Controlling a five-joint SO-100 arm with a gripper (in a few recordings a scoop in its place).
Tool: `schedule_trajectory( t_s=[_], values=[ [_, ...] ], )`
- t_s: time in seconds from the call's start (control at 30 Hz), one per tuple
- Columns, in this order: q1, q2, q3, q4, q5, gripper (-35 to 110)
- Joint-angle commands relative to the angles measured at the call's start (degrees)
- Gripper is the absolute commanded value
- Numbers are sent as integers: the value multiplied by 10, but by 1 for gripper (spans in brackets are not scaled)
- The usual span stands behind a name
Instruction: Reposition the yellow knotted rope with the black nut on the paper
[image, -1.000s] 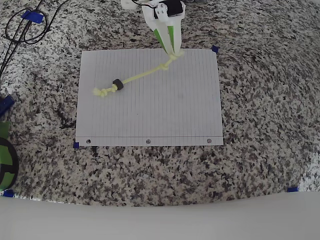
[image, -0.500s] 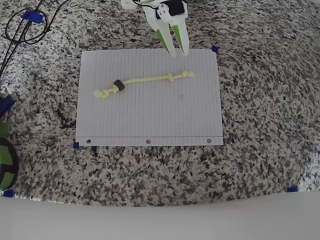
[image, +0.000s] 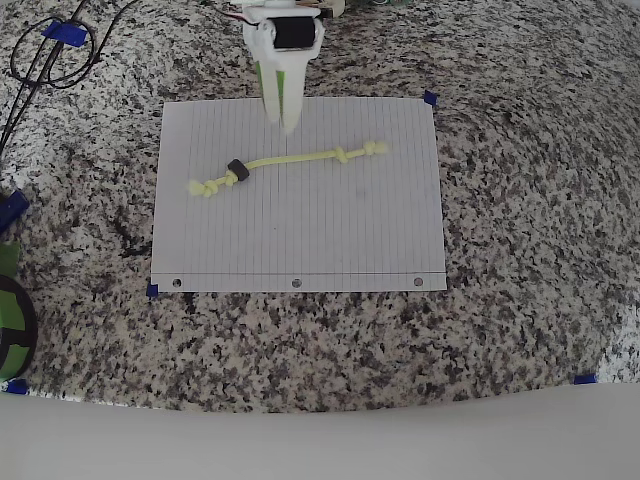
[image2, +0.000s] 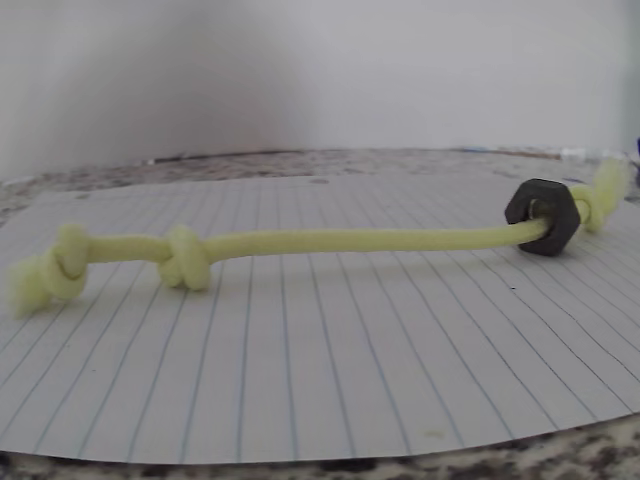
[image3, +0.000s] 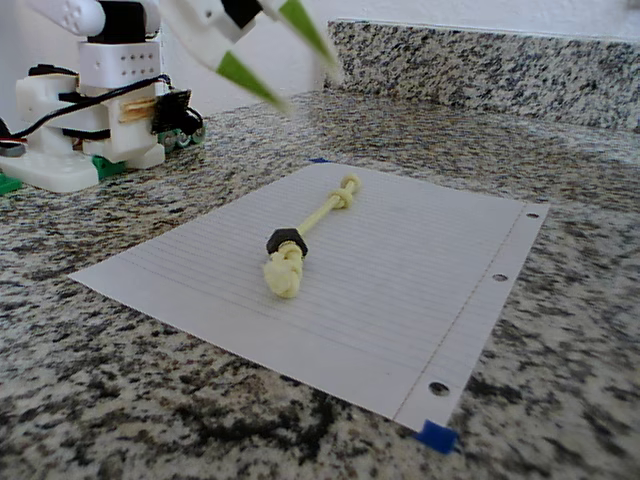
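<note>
Here, claw (image3: 300, 60): parted, empty, raised above paper (image: 300, 240).
Rope (image: 295, 158): flat on paper, nut (image: 237, 171) near one knotted end.

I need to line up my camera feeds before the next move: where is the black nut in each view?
Overhead view: black nut left of centre on the paper.
Wrist view: nut at far right.
Fixed view: nut centre, by the near knot.
Shared landmark: the yellow knotted rope it is threaded on.

Speckled granite counter (image: 520, 250) with blue tape marks (image: 431, 98) (black cable (image: 45, 55) top-left)
</note>
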Motion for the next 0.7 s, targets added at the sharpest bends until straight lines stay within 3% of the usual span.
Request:
schedule_trajectory(
  t_s=[0.0,0.17,0.37,0.67],
  values=[
    [29,-93,-65,2,4,44],
    [67,-218,-128,4,54,44],
    [99,-347,-206,27,193,44],
    [148,-461,-274,-24,259,44]
  ],
)
